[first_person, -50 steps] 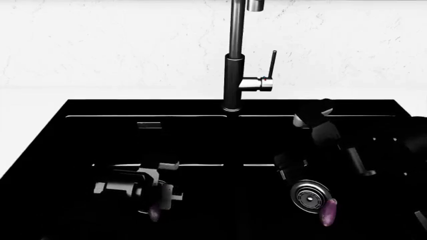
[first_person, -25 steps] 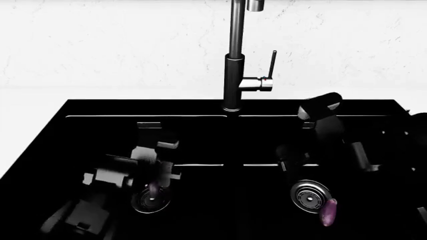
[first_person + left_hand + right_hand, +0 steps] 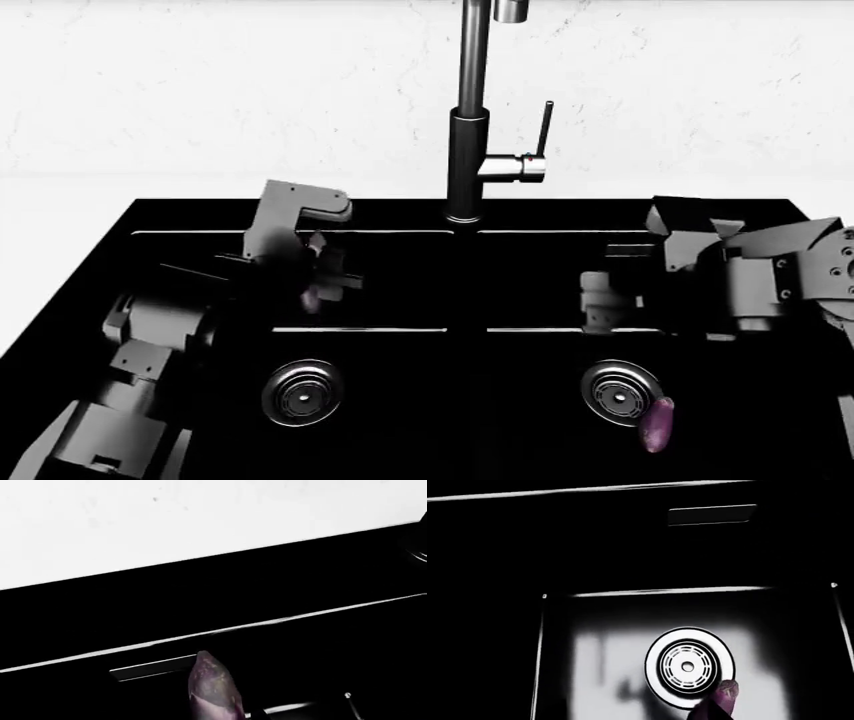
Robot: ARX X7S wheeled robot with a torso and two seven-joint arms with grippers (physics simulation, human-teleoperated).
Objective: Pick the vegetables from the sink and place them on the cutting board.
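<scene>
One eggplant (image 3: pixel 312 297) is pinched in my left gripper (image 3: pixel 320 280), lifted left of the faucet (image 3: pixel 470 120) for carrying; right gripper (image 3: pixel 601 295), jaws unclear.

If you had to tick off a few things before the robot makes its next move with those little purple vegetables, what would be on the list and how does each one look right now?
1. Left gripper holding an eggplant: ok; the purple piece sits at its tip, lifted above the left drain.
2. Grip firmness: cannot tell; the fingers are too dark.
3. Second eggplant located: ok; it lies beside the right drain in the right basin.
4. Right gripper free: cannot tell; it hangs above that basin, nothing purple at it.
5. Cutting board in sight: not ok; no view shows it.
6. Faucet clear of the arms: ok.
</scene>
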